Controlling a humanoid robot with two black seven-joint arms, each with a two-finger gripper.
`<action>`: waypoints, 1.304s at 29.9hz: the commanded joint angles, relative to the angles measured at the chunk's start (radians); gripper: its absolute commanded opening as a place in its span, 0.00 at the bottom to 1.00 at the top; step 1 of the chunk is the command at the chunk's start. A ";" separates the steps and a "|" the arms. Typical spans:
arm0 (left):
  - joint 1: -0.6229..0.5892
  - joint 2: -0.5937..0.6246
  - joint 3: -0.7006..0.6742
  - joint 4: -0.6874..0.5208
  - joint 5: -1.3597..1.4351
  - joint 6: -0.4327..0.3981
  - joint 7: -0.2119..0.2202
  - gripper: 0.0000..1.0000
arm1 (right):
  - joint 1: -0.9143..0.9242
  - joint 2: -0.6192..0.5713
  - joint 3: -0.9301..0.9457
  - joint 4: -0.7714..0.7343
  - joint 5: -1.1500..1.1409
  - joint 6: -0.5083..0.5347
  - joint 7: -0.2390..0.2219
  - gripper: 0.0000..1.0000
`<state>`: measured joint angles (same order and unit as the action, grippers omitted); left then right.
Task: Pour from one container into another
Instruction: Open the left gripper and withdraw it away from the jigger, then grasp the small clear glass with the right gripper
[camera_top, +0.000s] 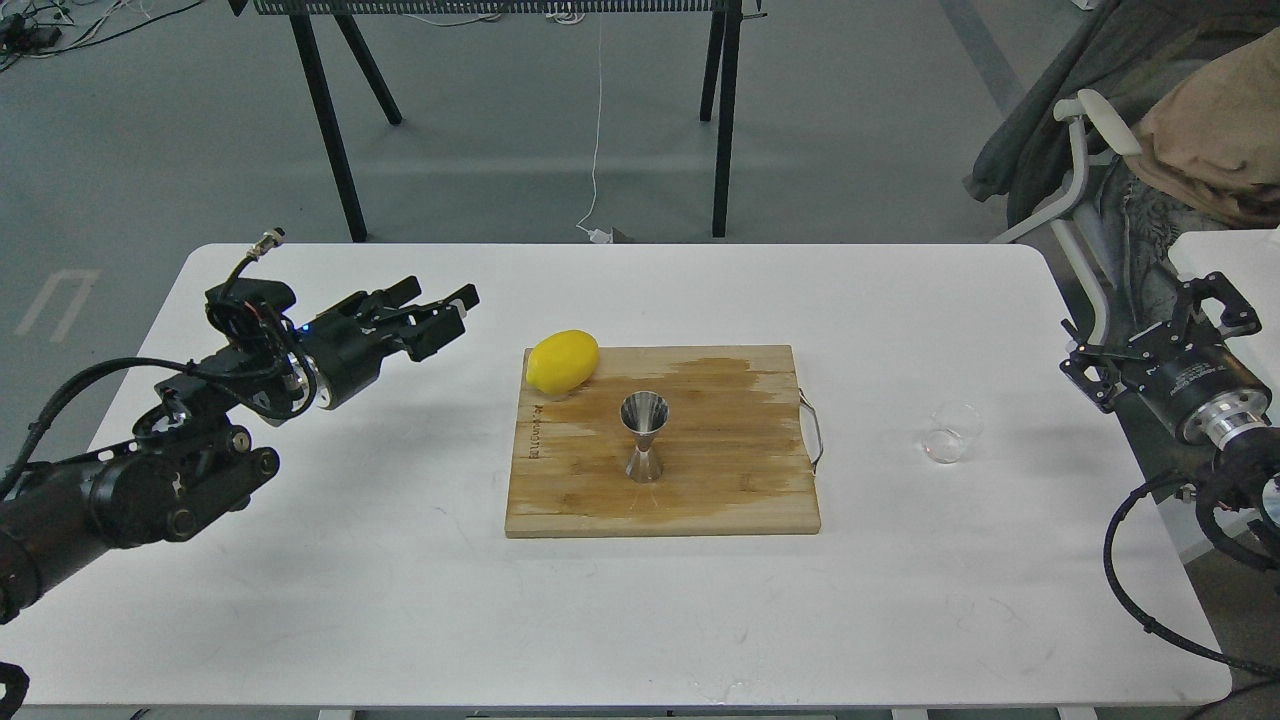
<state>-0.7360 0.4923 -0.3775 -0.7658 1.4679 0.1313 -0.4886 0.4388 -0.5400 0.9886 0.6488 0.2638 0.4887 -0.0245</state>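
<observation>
White bench (400, 600) on grey floor. Wooden cutting board (730, 480) at centre, partly wet-stained; steel jigger (645, 437) upright on it, lemon (562, 361) at its far-left corner. Glass cup (951, 432) on bare bench, right of board. Left claw (445, 312) empty, fingers slightly parted. Right claw (1150, 345) empty; fingers almost fully open.

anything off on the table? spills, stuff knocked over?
The board has a large dark stain across its top and right, as if wetted. The lemon overhangs its far-left corner. Jigger and glass stand upright.
</observation>
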 joint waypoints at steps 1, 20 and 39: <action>-0.006 0.021 -0.112 -0.014 -0.079 -0.186 0.000 0.92 | 0.001 0.002 0.002 0.003 0.002 0.000 0.000 0.99; -0.008 0.107 -0.235 0.060 -0.866 -0.620 0.000 0.92 | -0.158 -0.265 -0.002 0.462 0.480 0.000 -0.104 0.99; 0.026 0.104 -0.230 0.060 -1.147 -0.620 0.000 0.92 | -0.483 -0.279 0.185 0.976 0.778 -0.668 0.161 0.98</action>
<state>-0.7155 0.5925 -0.6060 -0.7055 0.3224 -0.4887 -0.4886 -0.0455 -0.8262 1.1641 1.6087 1.0302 -0.0646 0.0960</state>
